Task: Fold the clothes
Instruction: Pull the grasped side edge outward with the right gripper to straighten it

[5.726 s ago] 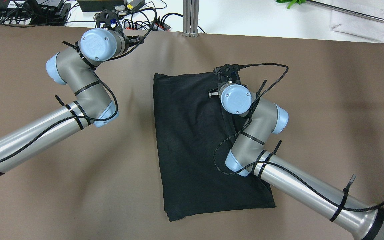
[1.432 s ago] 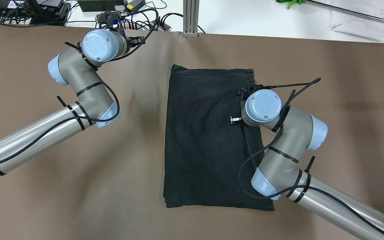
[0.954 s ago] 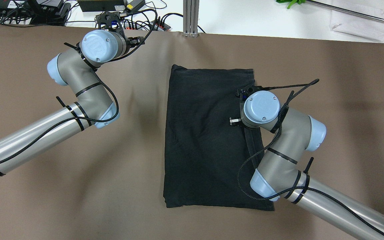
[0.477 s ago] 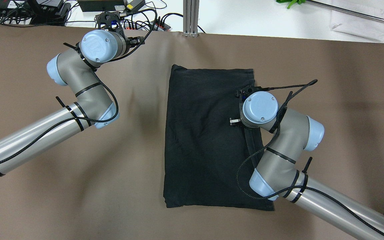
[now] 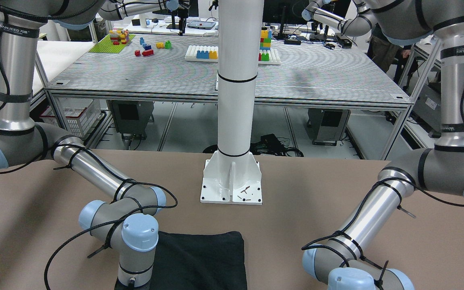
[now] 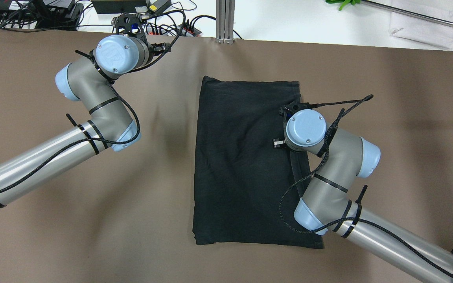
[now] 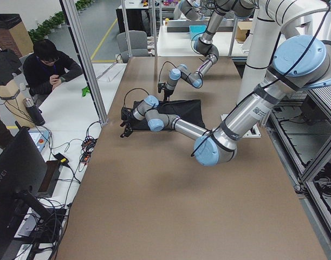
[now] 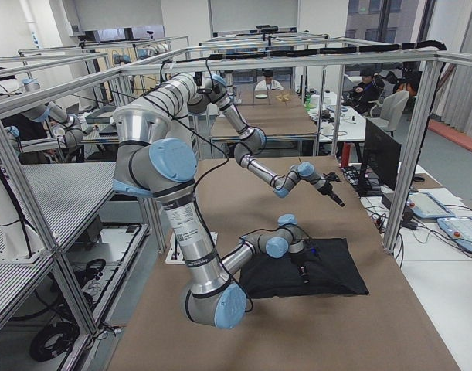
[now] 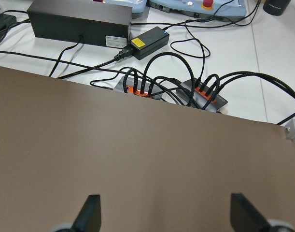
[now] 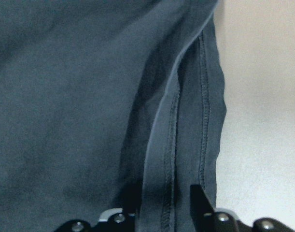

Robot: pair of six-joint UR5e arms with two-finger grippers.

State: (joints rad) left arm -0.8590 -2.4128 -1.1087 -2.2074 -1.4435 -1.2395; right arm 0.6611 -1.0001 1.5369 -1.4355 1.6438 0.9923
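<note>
The dark charcoal-black soft fabric garment (image 6: 242,165) lies folded into a tall rectangle at the centre of the overhead view, flat on the brown cloth-covered table (image 6: 92,236). Its top edge runs straight, well short of the table's far edge. Its left and bottom edges are clear all along, and the right edge is partly hidden under the right arm.

The right gripper (image 10: 164,191) sits low over that right edge. Its jaws are about half apart, and the double-stitched hem and a raised fold run between the fingertips (image 10: 199,198) without being pinched.

At the upper left of the overhead frame the left gripper (image 9: 164,215) hangs over bare table near the far edge, jaws wide apart and holding nothing. The orange-and-grey power strips with black cables (image 9: 200,89) lie just past that edge.

Bare brown cloth spreads broadly on both sides of the garment. In the front-facing view a bare strip separates it from the white pillar's square base plate (image 5: 231,183).
</note>
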